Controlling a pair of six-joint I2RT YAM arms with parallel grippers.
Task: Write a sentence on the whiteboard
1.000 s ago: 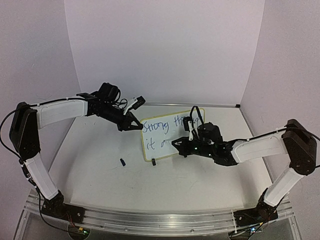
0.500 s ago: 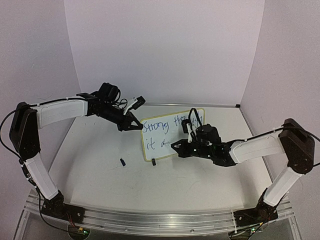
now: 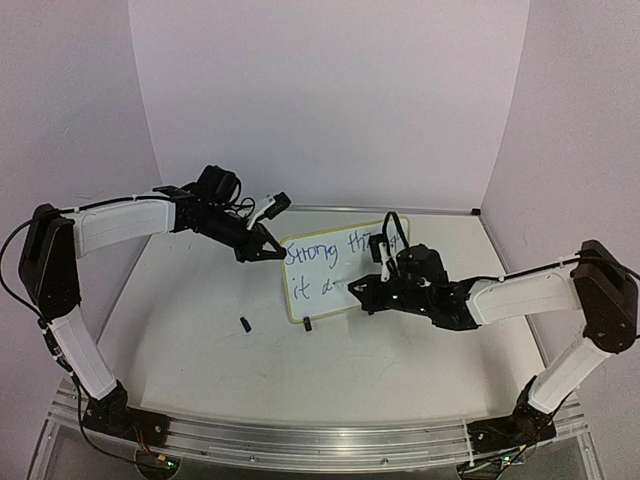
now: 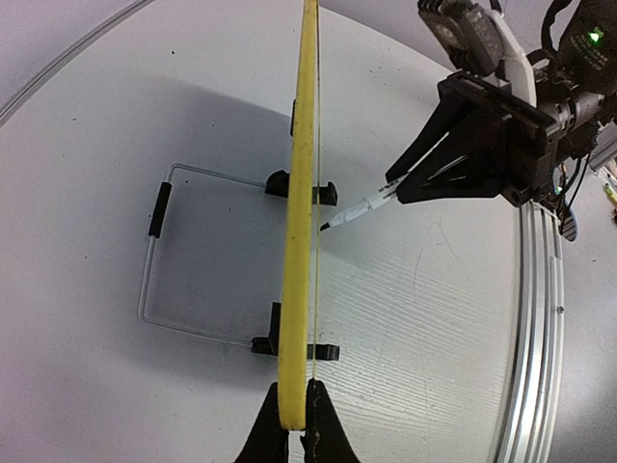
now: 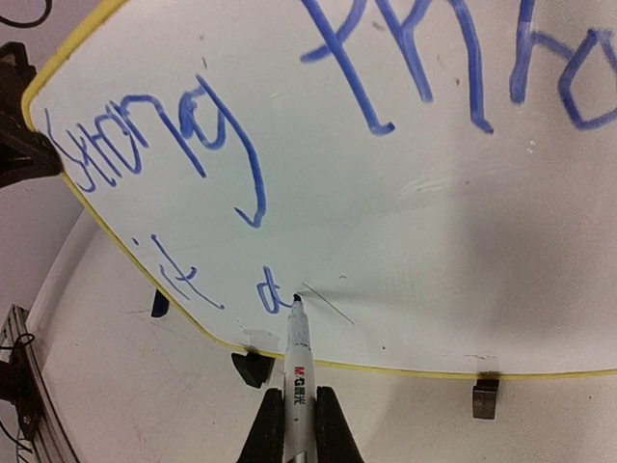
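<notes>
The white tabletop (image 3: 200,350) is occupied near its middle by the whiteboard (image 3: 318,272), which is stood upright on black clip feet (image 5: 254,367) and marked with two lines of blue writing. Its yellow edge is pinched by the left tool (image 4: 297,429), which is closed tight on the frame. A marker (image 5: 297,352) is gripped in the right tool (image 5: 299,429), with its tip laid against the lower line. A small dark-blue cap (image 3: 244,324) is seen lying just in front of the board.

Upright at mid-table (image 3: 200,360): whiteboard (image 3: 322,262), left edge pinched in left gripper (image 3: 276,252). In front, rightward: right gripper (image 3: 353,291) with marker (image 5: 297,359), tip touching board's lower row. Front-left on table: marker cap (image 3: 244,324). Behind board: wire stand (image 4: 147,275).
</notes>
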